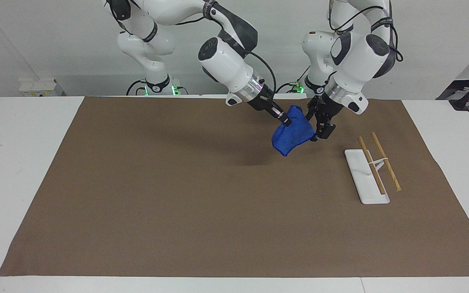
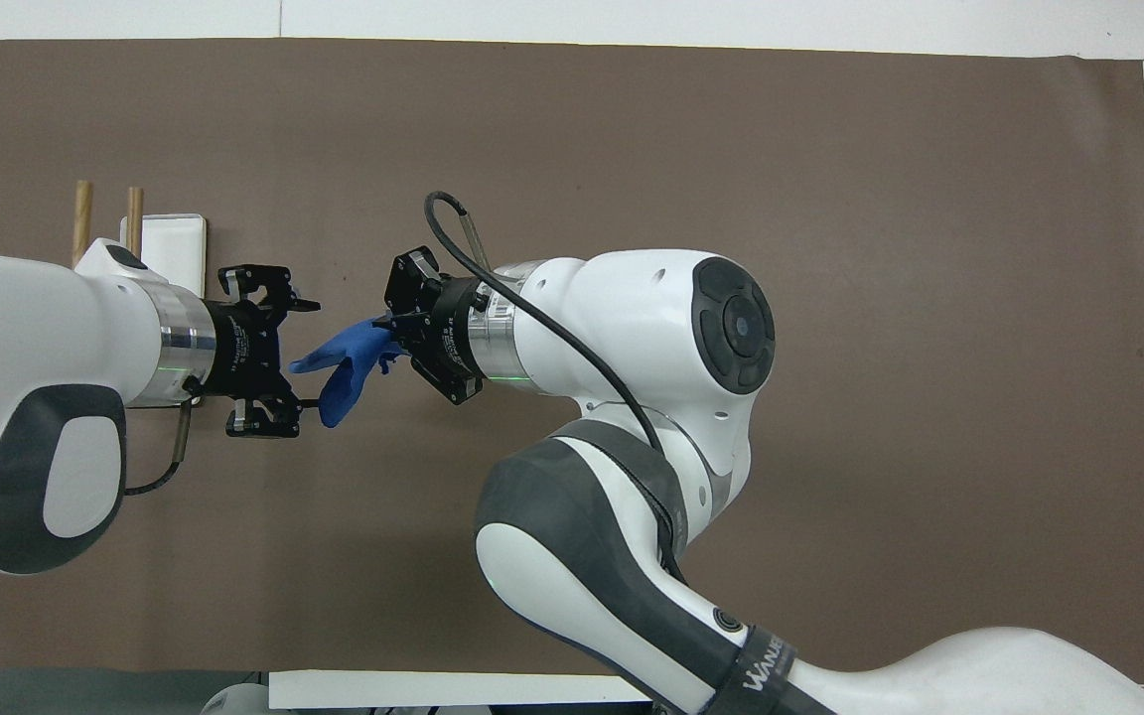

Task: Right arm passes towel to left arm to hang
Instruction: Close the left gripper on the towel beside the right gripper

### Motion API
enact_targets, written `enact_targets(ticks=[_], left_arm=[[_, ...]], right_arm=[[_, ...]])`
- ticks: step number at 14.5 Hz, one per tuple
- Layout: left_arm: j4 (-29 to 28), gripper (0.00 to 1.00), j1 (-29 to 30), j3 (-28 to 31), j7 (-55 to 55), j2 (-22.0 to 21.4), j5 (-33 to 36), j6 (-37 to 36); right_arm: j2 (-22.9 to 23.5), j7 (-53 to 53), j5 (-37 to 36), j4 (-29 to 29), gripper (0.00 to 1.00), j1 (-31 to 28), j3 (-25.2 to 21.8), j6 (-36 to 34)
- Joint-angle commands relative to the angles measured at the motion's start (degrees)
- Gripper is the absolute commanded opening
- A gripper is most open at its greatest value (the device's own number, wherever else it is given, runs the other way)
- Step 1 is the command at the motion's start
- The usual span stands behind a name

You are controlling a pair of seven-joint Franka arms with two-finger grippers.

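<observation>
The towel (image 1: 292,131) (image 2: 346,357) — a small bright blue cloth — hangs in the air over the brown mat, bunched and drooping to a rounded lower corner. The right gripper (image 1: 284,121) (image 2: 391,334) pinches its upper edge, fingers closed on the fabric, reaching in at a downward slant. The left gripper (image 1: 315,127) (image 2: 302,354) faces it from the rack's end of the table, fingers spread, one each side of the towel's free edge — contact with the cloth cannot be confirmed.
</observation>
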Motion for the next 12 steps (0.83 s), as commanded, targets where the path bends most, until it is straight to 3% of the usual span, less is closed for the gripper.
enact_targets(ticks=[1,5,10,12], left_arm=[[-1.9,0.93,-1.2,0.4,-1.9,0.0,-0.9,4.6],[-1.9,0.65,-0.4,0.5,-1.9,0.2,-0.9,4.8],[-0.7,0.56,0.5,0.7,-1.2,1.1,-0.9,4.9],[-0.7,0.37,0.5,0.6,-0.6,1.1,-0.9,5.6]], right_arm=[[1.4,0.3,0.8,2.1,0.0,-0.8,1.1,-0.5],[1.4,0.3,0.8,2.1,0.0,-0.8,1.1,-0.5],[1.4,0.2,0.8,2.1,0.0,-0.8,1.1,-0.5],[1.4,0.2,0.8,2.1,0.0,-0.8,1.1,-0.5]])
